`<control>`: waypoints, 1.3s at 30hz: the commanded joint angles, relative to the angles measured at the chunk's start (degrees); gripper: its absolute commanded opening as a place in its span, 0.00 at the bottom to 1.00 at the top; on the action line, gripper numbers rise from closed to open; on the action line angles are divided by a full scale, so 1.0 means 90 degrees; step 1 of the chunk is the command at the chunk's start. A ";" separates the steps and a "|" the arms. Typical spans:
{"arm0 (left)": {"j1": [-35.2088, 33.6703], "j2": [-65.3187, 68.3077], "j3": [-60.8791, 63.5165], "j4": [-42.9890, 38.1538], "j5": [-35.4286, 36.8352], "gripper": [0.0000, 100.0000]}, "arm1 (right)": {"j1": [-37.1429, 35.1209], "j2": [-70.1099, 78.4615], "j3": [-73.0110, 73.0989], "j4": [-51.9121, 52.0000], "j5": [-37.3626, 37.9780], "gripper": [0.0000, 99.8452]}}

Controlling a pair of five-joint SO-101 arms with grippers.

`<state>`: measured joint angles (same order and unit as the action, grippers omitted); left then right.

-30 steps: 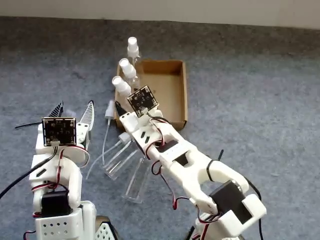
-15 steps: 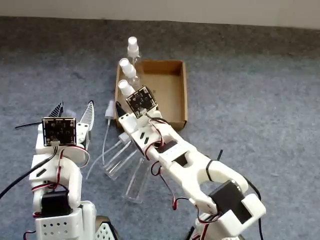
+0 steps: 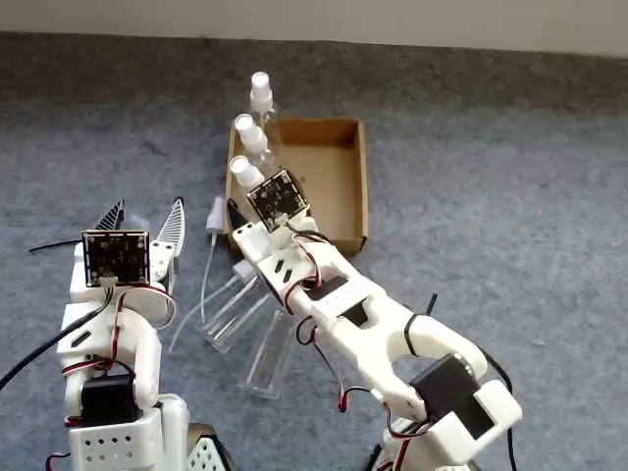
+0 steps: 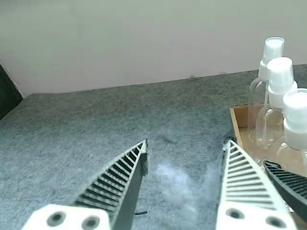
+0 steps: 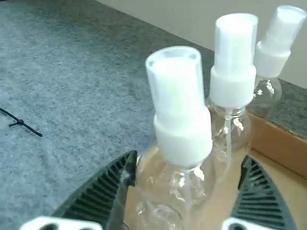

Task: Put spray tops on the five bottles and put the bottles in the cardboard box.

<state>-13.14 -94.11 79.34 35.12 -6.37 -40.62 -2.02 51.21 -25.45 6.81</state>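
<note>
Right gripper: fingers open around the body of the near bottle, one on each side, below its white spray top.
Near bottle: upright at the left wall of the box; its base is hidden, so it cannot be told whether it rests inside.
Middle bottle: topped with a sprayer, just behind the near one, along the same wall.
Far bottle: also topped, by the box's far left corner.
Left gripper: fingers spread wide with nothing between them, over the carpet, left of the box and apart from the bottles.
Capless bottle: lying on the carpet between the two arms.
Second capless bottle: lying just beside it, nearer the arm bases.
Loose spray top: on the carpet by the box's near left corner, its thin tube trailing toward the lying bottles.
</note>
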 commanded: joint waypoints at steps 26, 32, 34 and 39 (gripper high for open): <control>-0.0103 0.0015 -0.0278 -0.0147 0.0029 0.23 | -0.0063 -0.0093 -0.0298 -0.0015 -0.0371 0.39; -0.0103 0.0015 -0.0278 -0.0147 0.0029 0.23 | -0.0063 -0.0093 -0.0327 0.0493 -0.0850 0.39; -0.0103 0.0015 -0.0278 -0.0147 0.0029 0.23 | -0.0083 -0.0093 -0.0327 0.0493 -0.0850 0.39; -0.0103 0.0015 -0.0278 -0.0156 0.0029 0.23 | -0.0161 -0.0122 -0.0327 0.0464 -0.0850 0.39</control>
<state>-13.14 -94.11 79.34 35.12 -6.37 -41.41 -2.02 51.21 -21.14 -0.40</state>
